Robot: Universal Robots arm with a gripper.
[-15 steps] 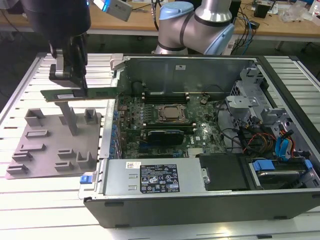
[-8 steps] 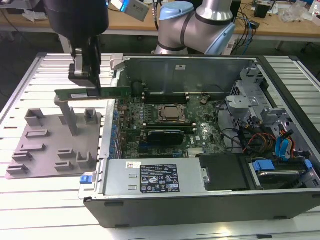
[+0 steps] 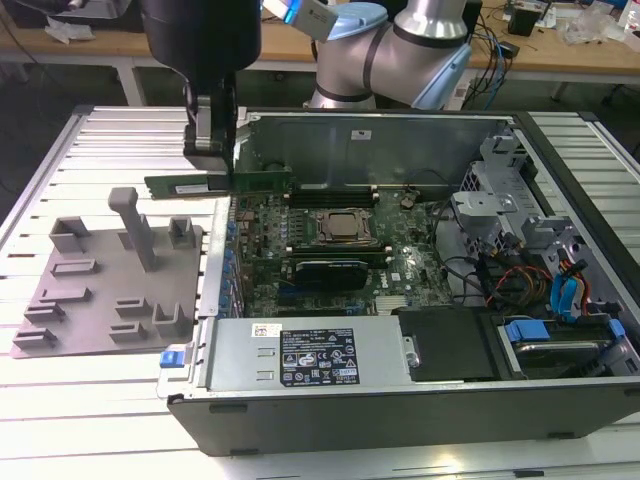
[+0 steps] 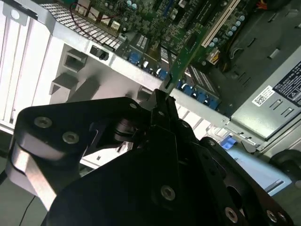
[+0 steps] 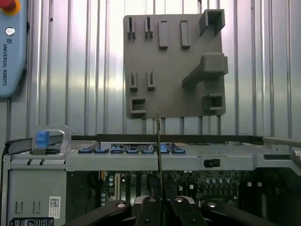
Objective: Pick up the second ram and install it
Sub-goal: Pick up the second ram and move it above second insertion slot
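The gripper (image 3: 213, 160) is closing narrowly on the second ram (image 3: 250, 182), clamping the green stick near the middle of its length. In the second wrist view the fingers (image 4: 162, 106) are pinching one long edge, and the stick (image 4: 188, 52) is running away from them toward the board below. In the first wrist view the second ram (image 5: 158, 136) is showing edge-on, standing upright between the closed jaws of the gripper (image 5: 160, 207).

In the exterior view the stick is hanging level in the air, straddling the side wall of the computer case (image 3: 350, 400). One end is reaching out over the table (image 3: 100, 140) and the other over the motherboard (image 3: 400, 270). It is touching nothing but the gripper. The grey holder tray (image 3: 70, 300) is lying well apart on the table, toward the exterior view's left.

Judgement: the pick-up is finished and the carry toward the case is in hand; the stick is not yet seated. The long memory slots (image 3: 330, 197) are lying just beside the CPU socket (image 3: 343, 228), well inside the case from where the stick is hanging.

Judgement on the install: it is calling for the stick to sit squarely over one free slot, parallel to it, with its contact edge downward. Pressure should be straight and even. Which slot is free cannot be told from these views.
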